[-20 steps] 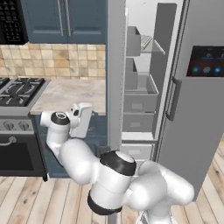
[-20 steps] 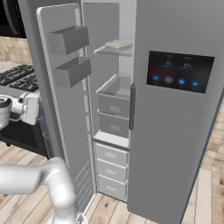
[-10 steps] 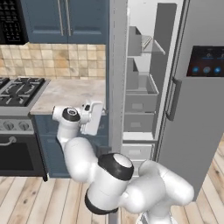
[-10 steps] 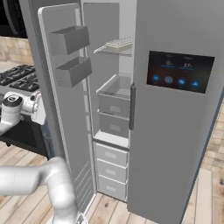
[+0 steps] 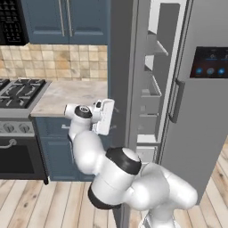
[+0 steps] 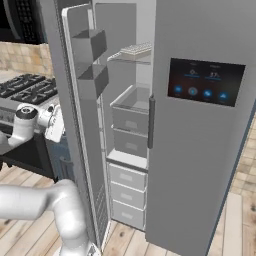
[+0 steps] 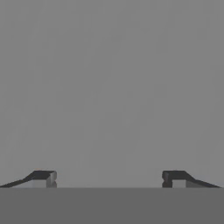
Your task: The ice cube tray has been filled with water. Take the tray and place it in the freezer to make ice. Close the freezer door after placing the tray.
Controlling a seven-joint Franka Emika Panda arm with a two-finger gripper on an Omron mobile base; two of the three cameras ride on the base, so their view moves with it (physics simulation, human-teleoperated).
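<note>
Hand view shows the end effector (image 7: 109, 178) with jaws spread wide, gripping nothing, facing the plain grey freezer door (image 7: 112, 87); right base view has the ice cube tray (image 6: 134, 50) on the freezer (image 6: 131, 150) top shelf, at 12 o'clock.

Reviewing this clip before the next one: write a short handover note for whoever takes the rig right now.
Gripper: open and empty, fingertips apart, facing a plain grey surface close up.
The hand is at the outer face of the freezer door, which stands open.
Ice cube tray: lying on the upper shelf inside the freezer.
Done: tray placed in the freezer.
Left: push the freezer door shut. The door with the dark display panel is already closed.
</note>
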